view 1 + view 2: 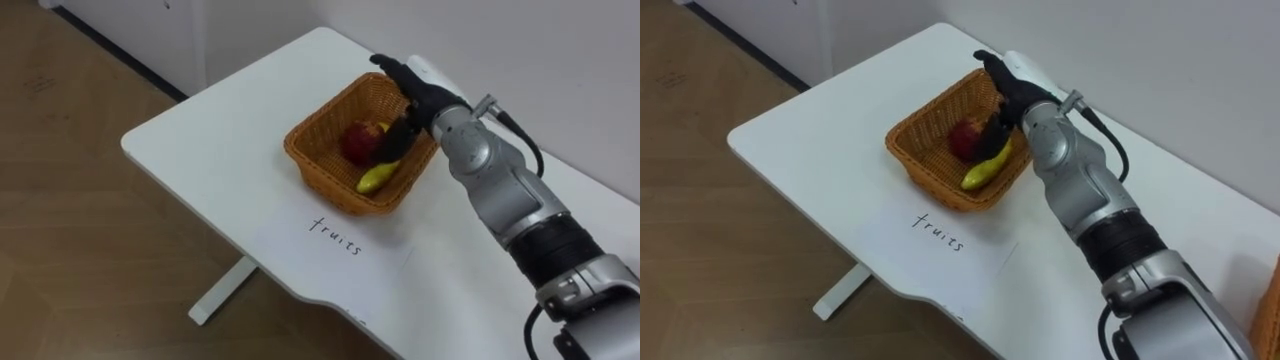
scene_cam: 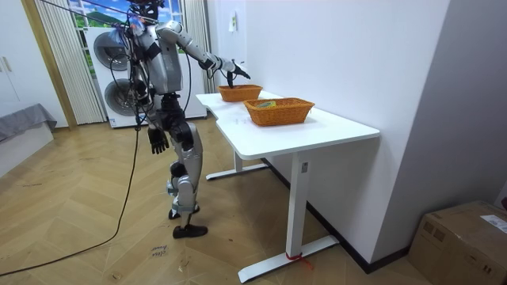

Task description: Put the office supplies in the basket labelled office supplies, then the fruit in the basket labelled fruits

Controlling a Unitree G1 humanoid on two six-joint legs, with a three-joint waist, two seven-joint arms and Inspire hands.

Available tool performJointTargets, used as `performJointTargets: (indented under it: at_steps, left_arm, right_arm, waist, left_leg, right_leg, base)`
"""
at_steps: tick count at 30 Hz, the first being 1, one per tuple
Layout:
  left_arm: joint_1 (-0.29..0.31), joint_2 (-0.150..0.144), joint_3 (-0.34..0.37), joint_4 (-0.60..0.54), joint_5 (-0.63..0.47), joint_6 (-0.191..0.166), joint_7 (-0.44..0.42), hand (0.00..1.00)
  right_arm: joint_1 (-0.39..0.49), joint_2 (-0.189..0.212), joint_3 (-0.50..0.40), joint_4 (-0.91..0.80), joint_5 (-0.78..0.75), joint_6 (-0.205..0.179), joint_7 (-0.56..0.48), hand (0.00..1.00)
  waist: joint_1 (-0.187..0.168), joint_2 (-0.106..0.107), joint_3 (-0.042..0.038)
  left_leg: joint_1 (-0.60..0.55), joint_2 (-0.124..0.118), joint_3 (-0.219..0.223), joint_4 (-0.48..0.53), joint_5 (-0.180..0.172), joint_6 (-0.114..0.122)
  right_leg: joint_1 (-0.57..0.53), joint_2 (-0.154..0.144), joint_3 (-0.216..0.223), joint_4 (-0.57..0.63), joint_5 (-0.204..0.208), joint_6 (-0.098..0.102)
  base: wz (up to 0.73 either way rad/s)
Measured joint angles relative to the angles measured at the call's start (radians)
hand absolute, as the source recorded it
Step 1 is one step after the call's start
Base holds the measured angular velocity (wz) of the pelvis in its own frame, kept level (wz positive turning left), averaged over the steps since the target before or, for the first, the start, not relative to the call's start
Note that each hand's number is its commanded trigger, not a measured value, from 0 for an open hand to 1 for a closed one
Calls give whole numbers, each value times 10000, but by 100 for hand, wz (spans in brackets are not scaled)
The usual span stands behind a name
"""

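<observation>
A white table (image 1: pixel 200 150) carries a wicker fruit basket (image 1: pixel 325 180), seen just above the centre of the left eye view, at about 12 o'clock. Inside it lie a red apple (image 1: pixel 358 142) near the middle and a yellow banana (image 1: pixel 377 177) against the wall at the basket's 5 o'clock. The robot's right hand (image 1: pixel 415 95) hangs over the rim at the basket's 2 o'clock. Its dark fingers are loosely spread and reach out across the basket, with nothing visibly held. That pose fits a hand placed above the basket so fruit drops inside instead of onto the table.

A handwritten label (image 1: pixel 335 235) on the tabletop at the basket's 6 o'clock marks what belongs there. In the room view the robot stands at the table's long side, its left hand (image 2: pixel 158 141) down by its hip; I cannot tell its state. A second basket (image 2: pixel 279 115) stands nearer the camera, kept apart, probably for the office supplies.
</observation>
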Motion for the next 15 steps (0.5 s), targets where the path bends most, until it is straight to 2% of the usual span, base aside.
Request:
performJointTargets:
  at_steps: [9,12,15]
  left_arm:
    - [51,-35,9,78,-12,8,38,0]
    - [-4,-84,7,55,-18,2,44,0]
    - [-10,-174,9,58,-21,-20,-11,0]
  right_arm:
    - [57,-2,-213,-130,65,-9,-32,0]
    - [57,-1,-701,-209,437,-46,-245,0]
    - [67,-3,-1253,-704,726,-87,-391,0]
  waist:
    - [-98,27,0]
    - [-149,96,17]
    - [-275,234,15]
  left_leg:
    - [-2,12,74,8,-5,-1]
    - [-15,8,74,39,-6,0]
    - [-22,23,187,30,-21,0]
  right_leg:
    - [-38,0,66,10,0,0]
    - [-28,-2,34,2,1,-1]
    - [-51,12,200,-26,1,-1]
  base:
    - [-2]
    - [0]
    - [-9]
